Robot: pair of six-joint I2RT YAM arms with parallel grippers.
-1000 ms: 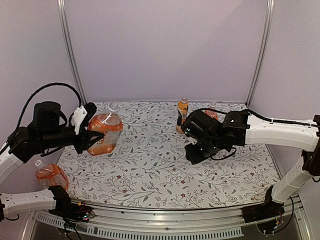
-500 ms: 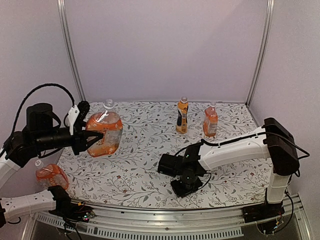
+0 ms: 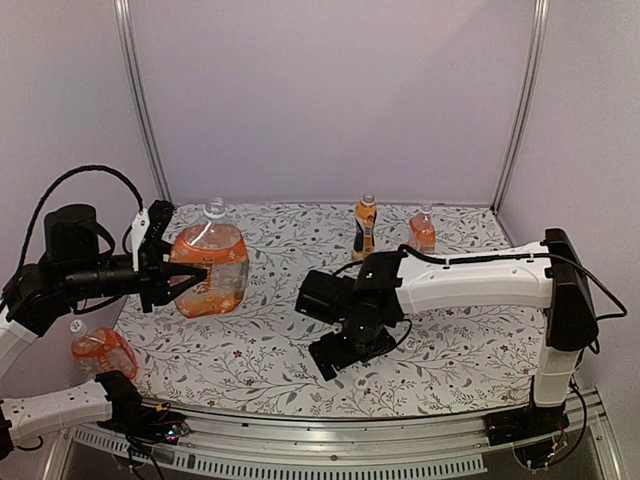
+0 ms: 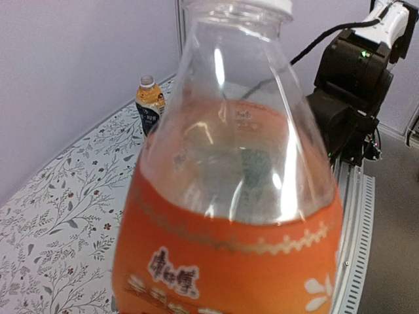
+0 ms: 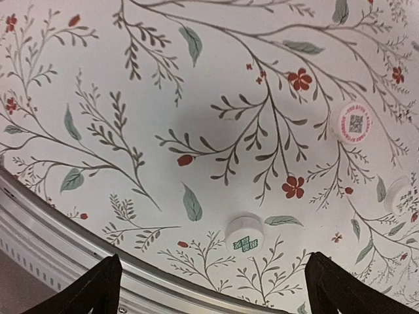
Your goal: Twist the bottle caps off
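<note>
Altogether four bottles and three loose caps show, left jaws pinching one bottle, right jaws spread.

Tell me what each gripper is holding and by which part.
Left gripper holds the large squat bottle by its labelled body. Right gripper is open and holds nothing; loose caps lie on the mat below it.

The big bottle has an orange label with three dark Chinese signs on it. They look like 康师傅. One white cap shows a little square code inside a red ring of letters, too tiny to read. A second cap has a green mark, also too small to read.
</note>
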